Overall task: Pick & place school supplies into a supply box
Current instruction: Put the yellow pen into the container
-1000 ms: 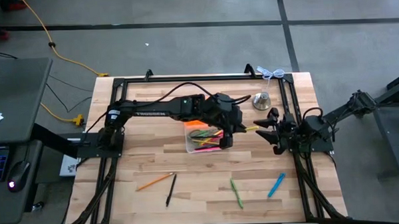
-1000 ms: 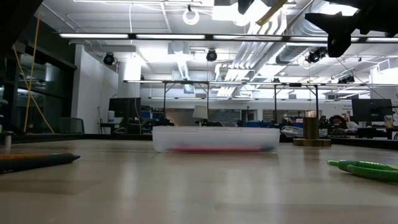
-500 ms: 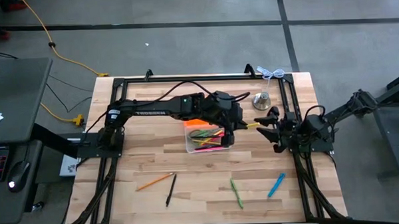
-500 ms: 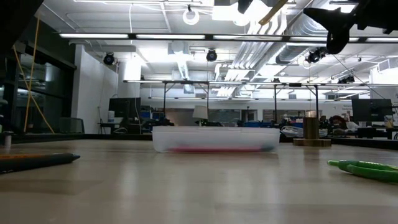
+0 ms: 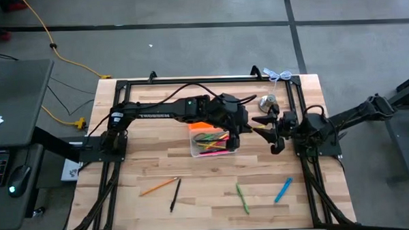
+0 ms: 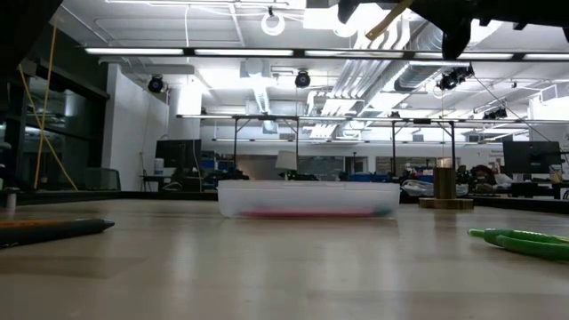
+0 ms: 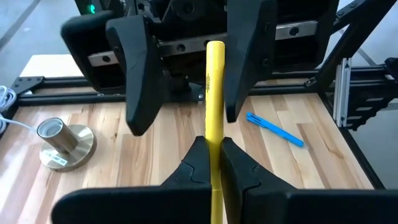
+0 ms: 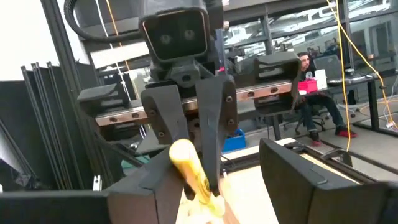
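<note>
My left gripper [image 5: 240, 127] hangs above the right end of the supply box [image 5: 209, 142], shut on a yellow pen [image 7: 215, 93]. The clear box holds pink, green and yellow supplies, and its orange lid [image 5: 199, 127] lies open on the far side. My right gripper [image 5: 267, 128] faces the left one and is open. Its two fingers [image 7: 138, 81] stand on either side of the pen's free end [image 8: 185, 155], with a gap showing only on the left in the left wrist view. In the low view the pen [image 6: 388, 20] shows high above the box [image 6: 308, 199]. My left gripper pinches the yellow pen's near part [image 7: 214, 152] between its two fingers. It comes from the table's left, slanting a little down. The pen runs on along the fingers' line and sticks out past their tips toward the table's right. It is lifted clear above the table.
Near the front edge lie an orange pencil [image 5: 159, 187], a black pen [image 5: 175, 195], a green pen [image 5: 242, 198] and a blue marker [image 5: 283, 190]. A silver lamp base stands at the far right beside the black frame rail [image 5: 296, 105].
My right gripper has risen and moved toward the table's left, up to my left gripper. Its open fingers now stand around the yellow pen's free end. The pen and the box have stayed where they were.
</note>
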Tool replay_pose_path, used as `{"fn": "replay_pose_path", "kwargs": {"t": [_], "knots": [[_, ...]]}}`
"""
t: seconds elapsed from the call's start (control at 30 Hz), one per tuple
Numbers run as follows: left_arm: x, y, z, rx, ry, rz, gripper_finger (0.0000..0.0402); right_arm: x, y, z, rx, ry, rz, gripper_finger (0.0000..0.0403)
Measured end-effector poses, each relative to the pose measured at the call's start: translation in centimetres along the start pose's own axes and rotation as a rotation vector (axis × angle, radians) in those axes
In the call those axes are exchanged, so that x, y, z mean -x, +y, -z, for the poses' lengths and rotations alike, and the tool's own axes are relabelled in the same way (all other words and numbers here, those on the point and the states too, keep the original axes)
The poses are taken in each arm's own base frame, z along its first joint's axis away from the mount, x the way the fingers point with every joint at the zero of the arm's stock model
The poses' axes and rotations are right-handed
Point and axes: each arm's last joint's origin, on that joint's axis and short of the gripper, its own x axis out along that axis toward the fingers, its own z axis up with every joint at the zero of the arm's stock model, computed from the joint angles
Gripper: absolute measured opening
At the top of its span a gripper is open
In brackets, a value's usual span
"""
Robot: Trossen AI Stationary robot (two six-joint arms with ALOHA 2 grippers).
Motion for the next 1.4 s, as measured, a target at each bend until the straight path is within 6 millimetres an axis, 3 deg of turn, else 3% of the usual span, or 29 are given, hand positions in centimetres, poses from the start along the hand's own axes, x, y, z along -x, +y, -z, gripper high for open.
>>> {"fn": "replay_pose_path", "kwargs": {"t": [0.8, 1.4], "knots": [[0.01, 0.35, 0.19, -0.012, 0.019, -0.035, 0.0037, -0.86, -0.25, 0.47, -0.007, 0.092, 0.021, 0.0175], [0.03, 0.47, 0.33, 0.010, 0.033, -0.047, 0.0037, -0.66, -0.22, 0.24, 0.021, 0.083, 0.001, 0.0010]]}}
